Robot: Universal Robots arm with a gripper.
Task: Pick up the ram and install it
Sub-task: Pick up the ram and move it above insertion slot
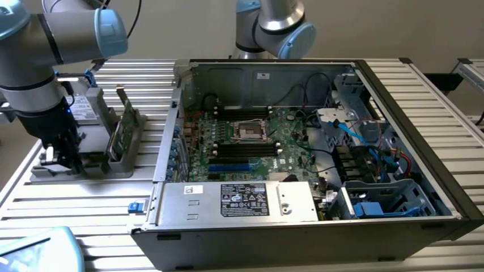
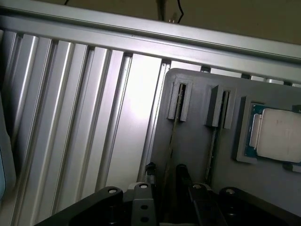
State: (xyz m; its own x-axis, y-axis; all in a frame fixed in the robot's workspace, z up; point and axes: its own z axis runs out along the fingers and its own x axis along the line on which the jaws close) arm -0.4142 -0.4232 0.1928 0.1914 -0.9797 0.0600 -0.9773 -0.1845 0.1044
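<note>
Gripper (image 2: 165, 172) was part open and held nothing. Its fingers (image 2: 150, 170) straddled the thin upper edge of the ram (image 2: 169, 143), which stood on edge in a slot of the grey holder (image 2: 193, 132).

Risks, as judged:
- An off-centre close would push the stick sideways and wedge or tilt it in its slot.
- A pinch on the top edge alone might let it swing once lifted.
- A second board (image 2: 214, 146) stood in the next slot, just beside, so a finger could brush it (little room between the two).
- The processor chip (image 2: 280, 136) lay near in its recess.

Surface: the holder sat on a ribbed aluminium table (image 1: 83, 198), whose grooves could catch a dropped part.

Room: in the exterior view the gripper (image 1: 62, 161) hung low at the holder's left end. The open computer case (image 1: 264, 76) stood just beside, on the exterior view's right, with the motherboard (image 1: 250, 141) crowded by cables. A second arm (image 1: 276, 25) stood behind the case.
</note>
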